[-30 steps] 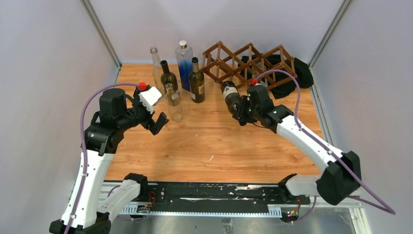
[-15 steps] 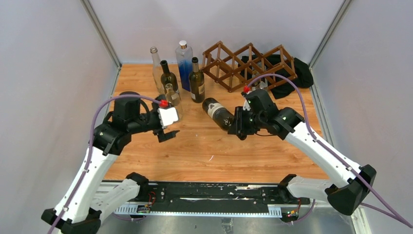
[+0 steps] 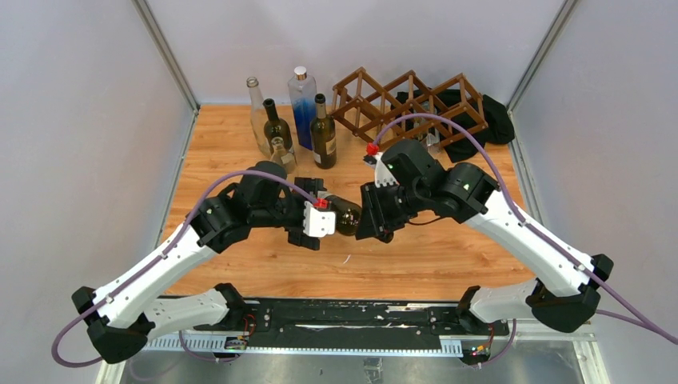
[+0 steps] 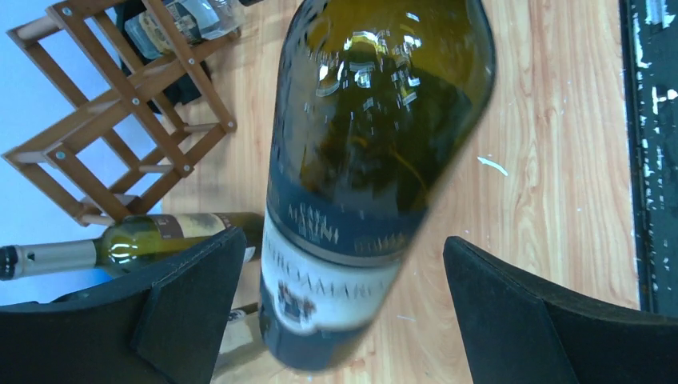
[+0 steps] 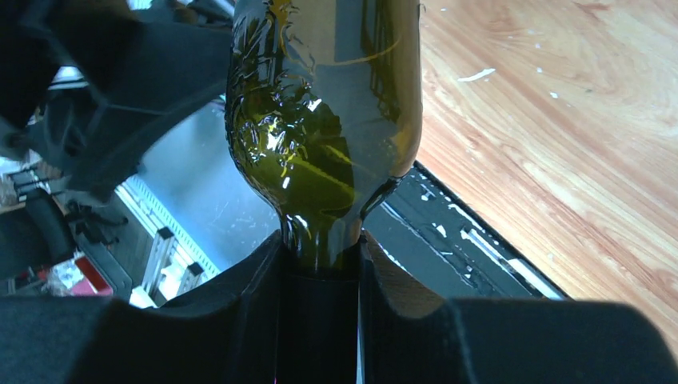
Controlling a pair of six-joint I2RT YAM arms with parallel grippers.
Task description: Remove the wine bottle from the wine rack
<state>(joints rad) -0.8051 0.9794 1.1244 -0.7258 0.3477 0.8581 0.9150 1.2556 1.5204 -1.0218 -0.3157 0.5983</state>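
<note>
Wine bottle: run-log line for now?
wine bottle: off wine rack | right pincer: shut on neck | left pincer: open, straddling body

A: Where could a tool pass over the tabletop (image 3: 240, 272)?

B: The near-left corner, the strip along the left edge and the near-right part are bare wood.

A: What blocks the far edge?

B: 5 standing bottles (image 3: 292, 120) left of centre. The wine rack (image 3: 408, 100) fills the far-right corner, with black cloth (image 3: 497, 120) behind it.

A: And the middle?

B: The 2 arms meet there around the wine bottle (image 3: 346, 218). The left tool (image 3: 326, 218) straddles it, with a gap on each side.
</note>
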